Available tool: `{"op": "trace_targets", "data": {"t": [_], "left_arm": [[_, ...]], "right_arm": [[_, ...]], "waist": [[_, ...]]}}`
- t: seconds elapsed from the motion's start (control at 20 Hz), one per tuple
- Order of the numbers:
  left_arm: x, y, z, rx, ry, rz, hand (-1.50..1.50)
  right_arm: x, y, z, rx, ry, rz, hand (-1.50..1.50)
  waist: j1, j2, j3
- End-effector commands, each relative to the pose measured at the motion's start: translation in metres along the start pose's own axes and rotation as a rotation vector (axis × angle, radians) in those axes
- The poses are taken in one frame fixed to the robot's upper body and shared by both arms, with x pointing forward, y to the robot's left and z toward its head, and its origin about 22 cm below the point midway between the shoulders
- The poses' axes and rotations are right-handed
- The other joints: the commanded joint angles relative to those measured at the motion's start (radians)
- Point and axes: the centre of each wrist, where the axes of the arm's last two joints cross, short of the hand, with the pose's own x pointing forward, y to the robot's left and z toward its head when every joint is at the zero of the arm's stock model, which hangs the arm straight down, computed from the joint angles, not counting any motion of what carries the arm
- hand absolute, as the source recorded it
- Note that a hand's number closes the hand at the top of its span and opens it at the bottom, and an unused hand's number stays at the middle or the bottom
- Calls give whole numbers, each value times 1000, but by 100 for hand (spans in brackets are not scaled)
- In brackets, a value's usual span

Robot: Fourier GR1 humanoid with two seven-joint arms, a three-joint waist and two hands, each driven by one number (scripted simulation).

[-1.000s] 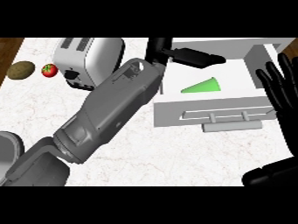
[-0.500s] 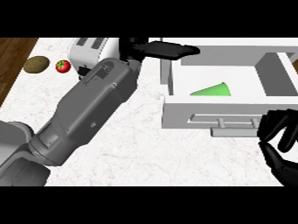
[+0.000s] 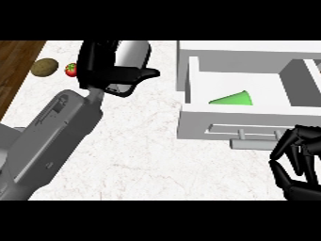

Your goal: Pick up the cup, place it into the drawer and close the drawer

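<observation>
While by handle, right hand curled.

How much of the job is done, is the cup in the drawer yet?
Yes, the green cup already lies inside the open white drawer. Right now the right hand sits with fingers curled just in front of the drawer's handle, though I cannot tell if it touches. The left hand is up by the toaster. Still left: closing the drawer.
</observation>
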Motion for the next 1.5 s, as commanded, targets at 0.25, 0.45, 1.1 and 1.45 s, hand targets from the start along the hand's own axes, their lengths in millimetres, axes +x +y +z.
{"op": "trace_targets", "data": {"t": [0.25, 0.45, 1.1, 1.45], "left_arm": [[12, 77, 66, 38, 14, 19, -150], [15, 93, 79, 14, 30, 41, -150], [33, 160, 142, 61, 16, 12, -150], [9, 180, 142, 66, 12, 35, -150]], "right_arm": [[-37, 14, -24, 54, 67, 200, 150], [-38, 17, -35, 179, 61, 446, 150], [-127, 68, -67, 243, 172, 624, -150], [-170, 76, -98, 318, 234, 685, -150]], "waist": [[-2, 10, 0], [11, 11, 0], [-15, 11, 1], [-21, 15, 0]]}}
